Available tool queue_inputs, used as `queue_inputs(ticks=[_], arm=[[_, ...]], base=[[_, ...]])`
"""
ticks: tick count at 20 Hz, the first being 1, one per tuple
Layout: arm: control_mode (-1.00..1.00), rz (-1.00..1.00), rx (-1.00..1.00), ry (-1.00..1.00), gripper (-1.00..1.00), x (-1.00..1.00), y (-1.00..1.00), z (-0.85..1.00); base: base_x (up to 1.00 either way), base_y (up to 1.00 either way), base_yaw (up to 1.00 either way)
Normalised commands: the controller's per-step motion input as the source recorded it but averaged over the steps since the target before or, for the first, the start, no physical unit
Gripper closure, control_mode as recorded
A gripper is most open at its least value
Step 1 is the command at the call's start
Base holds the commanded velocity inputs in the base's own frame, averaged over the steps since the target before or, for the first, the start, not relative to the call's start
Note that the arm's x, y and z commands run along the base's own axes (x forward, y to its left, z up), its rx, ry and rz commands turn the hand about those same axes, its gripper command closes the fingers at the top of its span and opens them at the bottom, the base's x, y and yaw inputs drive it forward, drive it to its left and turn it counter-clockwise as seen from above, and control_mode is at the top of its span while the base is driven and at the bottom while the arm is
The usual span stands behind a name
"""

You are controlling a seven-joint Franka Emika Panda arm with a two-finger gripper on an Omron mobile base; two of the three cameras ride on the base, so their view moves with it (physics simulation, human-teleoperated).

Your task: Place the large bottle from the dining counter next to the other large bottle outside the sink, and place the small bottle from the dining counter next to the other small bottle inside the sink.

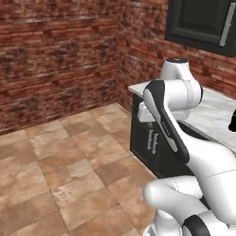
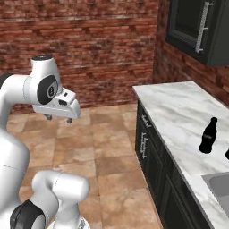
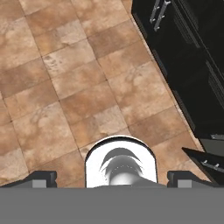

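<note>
Where the marble surface [image 2: 179,112] ran toward the right base view's lower right, stood a large black bottle [image 2: 208,135] upright on the bare stone, narrow neck up. Sat just beside and beyond the near corner of the sink [image 2: 219,184], outside the basin, not touching its rim. Showed a mere corner of that grey basin, so could not tell what lay inside it. Cut off at the frame edge just right of the bottle, a second small dark shape [image 2: 227,154], too little in frame to name.

Below the surface, dark cabinets [image 2: 150,152] with silver handles, one front open; in the hand view, ran along the upper right as a black block [image 3: 183,65].

Well apart from the bottle and left of the cabinets, hung the hand [image 2: 58,119] over the terracotta tiled floor [image 3: 65,87], pointed downward. Spread wide, fingertips [image 3: 41,179] far out to either side in the hand view, with nothing between them.

Behind, red brick wall [image 2: 89,44]; above the surface, a dark wall cupboard [image 2: 197,27] with a long silver handle, shut.
</note>
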Motion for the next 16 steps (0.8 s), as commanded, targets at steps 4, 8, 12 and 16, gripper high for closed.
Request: queue_inputs(ticks=[4, 8, 12, 16], arm=[[1.0, 0.0, 0.0, 0.0, -1.0, 0.0, 0.0, 0.0], [1.0, 0.0, 0.0, 0.0, -1.0, 0.0, 0.0, 0.0], [1.0, 0.0, 0.0, 0.0, -1.0, 0.0, 0.0, 0.0], [1.0, 0.0, 0.0, 0.0, -1.0, 0.0, 0.0, 0.0]], base=[[-0.05, 0.0, 0.25], [-0.05, 0.0, 0.25], [-0.05, 0.0, 0.25], [-0.04, 0.0, 0.25]])
